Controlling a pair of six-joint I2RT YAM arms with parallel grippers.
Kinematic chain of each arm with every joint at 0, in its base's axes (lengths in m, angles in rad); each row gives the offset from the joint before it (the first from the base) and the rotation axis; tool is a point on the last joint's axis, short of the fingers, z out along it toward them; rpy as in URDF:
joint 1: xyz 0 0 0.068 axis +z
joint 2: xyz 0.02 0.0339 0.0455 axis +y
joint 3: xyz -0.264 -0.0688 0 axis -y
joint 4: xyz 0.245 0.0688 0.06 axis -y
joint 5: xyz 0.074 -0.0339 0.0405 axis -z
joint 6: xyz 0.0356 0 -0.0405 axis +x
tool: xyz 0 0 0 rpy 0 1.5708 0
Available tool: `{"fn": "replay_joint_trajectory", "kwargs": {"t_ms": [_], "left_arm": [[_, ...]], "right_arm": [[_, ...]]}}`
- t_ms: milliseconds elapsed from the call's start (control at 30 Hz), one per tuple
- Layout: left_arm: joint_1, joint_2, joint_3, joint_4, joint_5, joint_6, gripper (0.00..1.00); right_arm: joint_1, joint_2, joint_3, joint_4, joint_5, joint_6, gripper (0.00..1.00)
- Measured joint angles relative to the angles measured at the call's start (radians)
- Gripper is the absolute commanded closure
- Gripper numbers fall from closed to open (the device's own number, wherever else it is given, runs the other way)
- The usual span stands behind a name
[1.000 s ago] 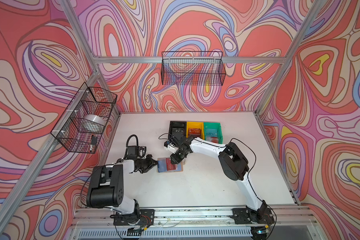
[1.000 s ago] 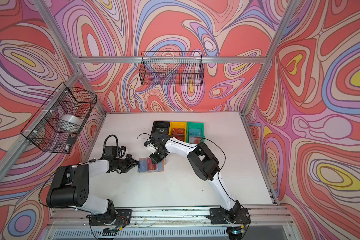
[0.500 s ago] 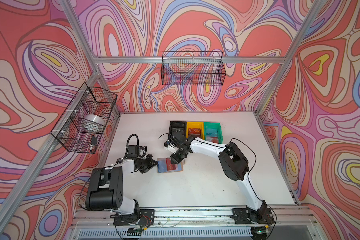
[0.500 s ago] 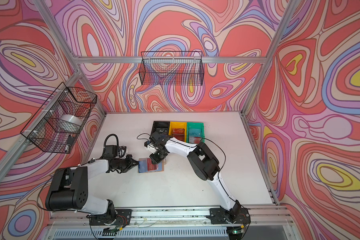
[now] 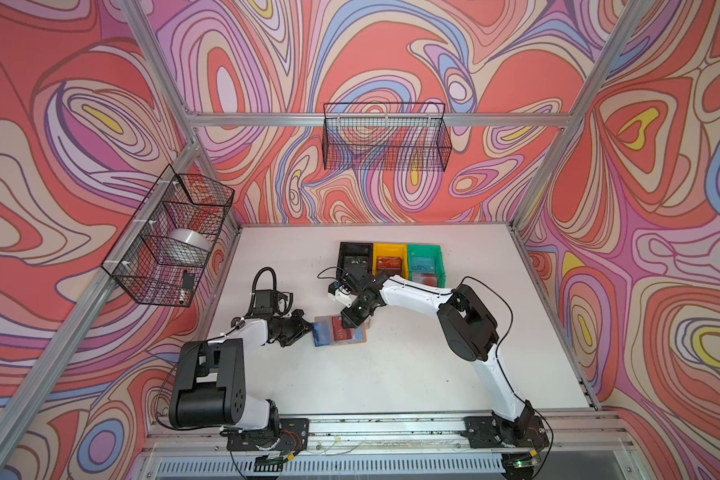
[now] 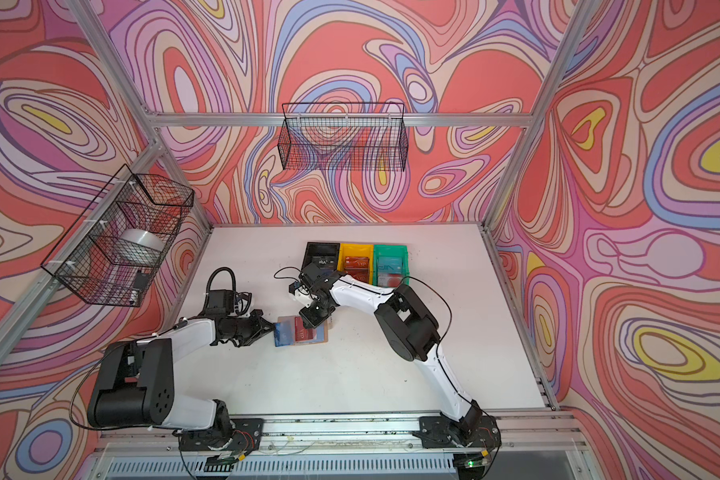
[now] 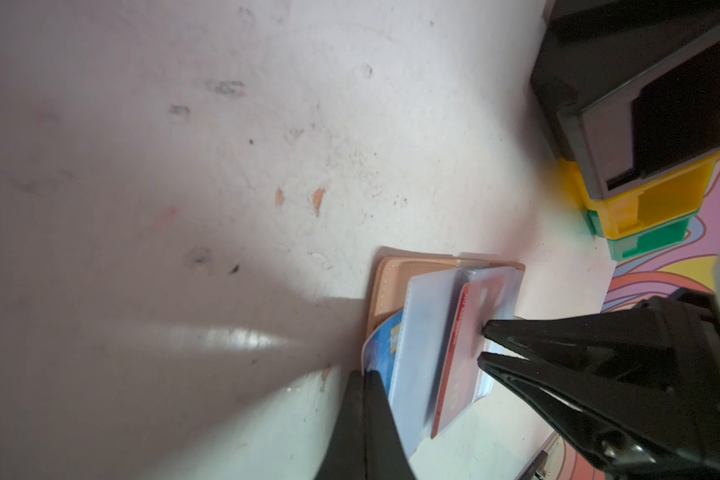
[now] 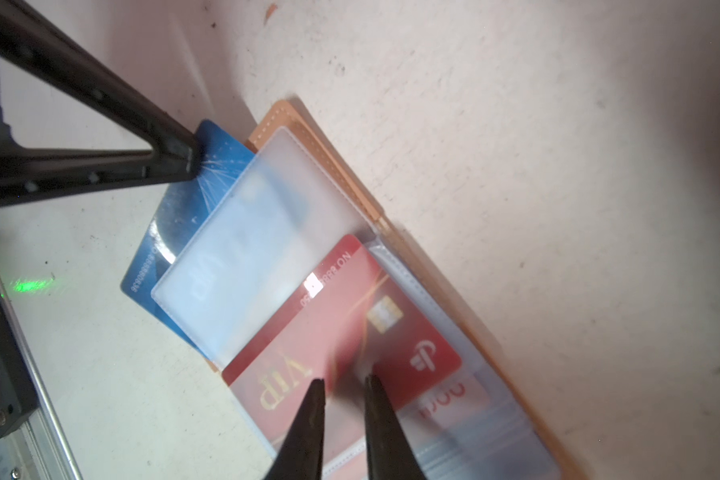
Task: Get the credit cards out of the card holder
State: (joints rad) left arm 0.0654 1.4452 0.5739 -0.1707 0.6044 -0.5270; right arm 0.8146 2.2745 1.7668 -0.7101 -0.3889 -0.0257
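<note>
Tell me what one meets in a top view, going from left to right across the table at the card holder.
left end effector → blue card → red card → tan right edge of the card holder. The right end effector overlaps the red card, so it is left out.

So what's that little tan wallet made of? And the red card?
Wallet: probably leather or fake leather, matte tan with a stitched edge. Its sleeves: clear, soft-looking plastic. Red card: stiff plastic, glossy, it catches a bright glare.
</note>
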Motion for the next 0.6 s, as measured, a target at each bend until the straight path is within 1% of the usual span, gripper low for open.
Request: {"fn": "replay_joint_trajectory", "kwargs": {"t_ms": [267, 600], "left_arm": [[0.001, -0.091, 0.002, -0.063, -0.039, 0.000, 1.00], [0.013, -0.206, 0.041, -0.187, -0.111, 0.000, 1.00]], "right_arm": [[-0.002, -0.002, 0.000, -0.001, -0.003, -0.012, 0.79], [-0.002, -0.010, 0.003, -0.041, -0.001, -0.033, 0.78]]}}
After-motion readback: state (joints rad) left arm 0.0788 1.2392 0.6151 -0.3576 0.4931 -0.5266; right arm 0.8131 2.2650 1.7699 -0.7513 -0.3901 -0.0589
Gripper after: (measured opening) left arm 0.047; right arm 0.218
